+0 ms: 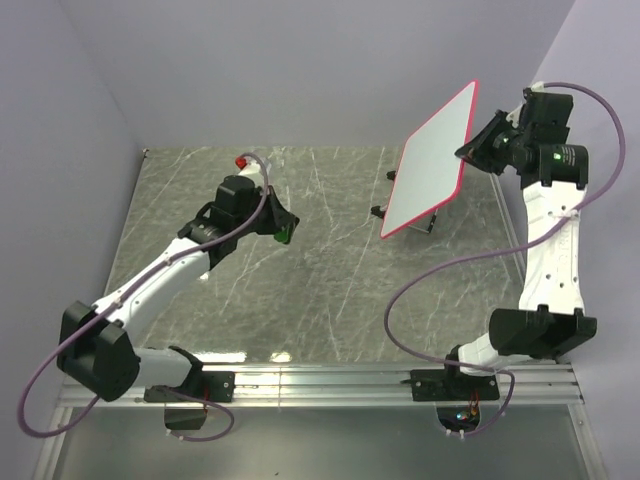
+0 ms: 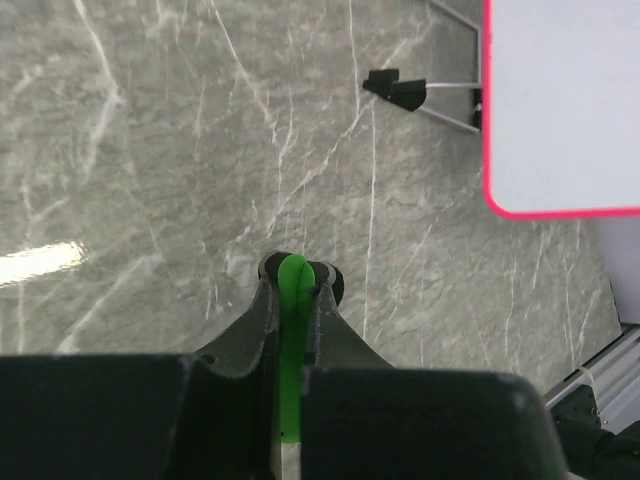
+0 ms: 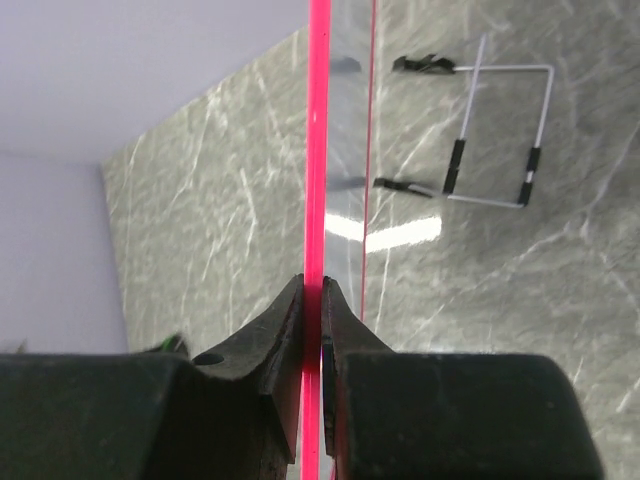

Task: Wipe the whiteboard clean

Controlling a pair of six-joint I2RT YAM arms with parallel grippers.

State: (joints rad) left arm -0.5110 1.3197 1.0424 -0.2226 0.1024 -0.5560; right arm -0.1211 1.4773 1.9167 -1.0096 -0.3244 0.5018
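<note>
The whiteboard (image 1: pixel 432 160) is a white board with a red-pink rim, held tilted in the air at the right. My right gripper (image 1: pixel 472 150) is shut on its right edge; in the right wrist view the rim (image 3: pixel 318 140) runs edge-on between the shut fingers. Its face looks clean in the top view. A corner of it shows in the left wrist view (image 2: pixel 565 100). My left gripper (image 1: pixel 284 230) is shut on a small green block (image 2: pixel 292 300), held above the table left of the board.
A wire stand with black feet (image 3: pixel 500 150) sits on the marble table under the board, also in the left wrist view (image 2: pixel 420 95). A small red part sits at the wrist of the left arm. Purple walls enclose the table.
</note>
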